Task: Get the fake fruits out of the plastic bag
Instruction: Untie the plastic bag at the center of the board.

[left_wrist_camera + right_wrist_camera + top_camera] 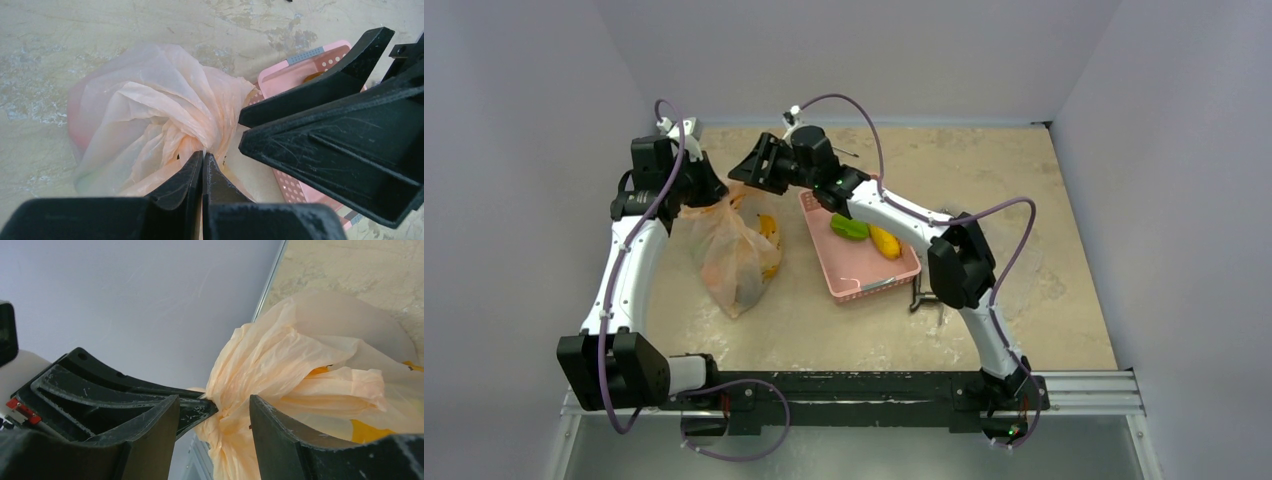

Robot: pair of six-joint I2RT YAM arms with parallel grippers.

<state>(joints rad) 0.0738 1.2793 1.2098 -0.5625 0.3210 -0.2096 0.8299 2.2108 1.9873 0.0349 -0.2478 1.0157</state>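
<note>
**Top view.** The bag [732, 255] lies on the bench [1024, 260], just left of the pink basket [894, 277]. Its bulk rests at the near end and its gathered neck is raised at the far end. The long axis runs far to near, and the neck points up and away. Bananas [769, 232] show through the film; other fruits inside cannot be made out. The left end effector [721, 198] is at the neck, with the right end effector [742, 178] just beside it on the far right.

**Left wrist view.** The left end effector [202, 167] is closed tight, pinching the film of the bag's neck. The right one's jaws stand apart alongside.

**Right wrist view.** The right end effector [214, 401] is at moderate width. It sits just short of the neck without clamping it.

**Assessment.** The step in hand appears to be opening the bag, with its fruits not yet removed. The next move calls for the right end effector to grip a separate fold of the mouth. It would then draw that fold away from the left's hold to part the opening.
</note>
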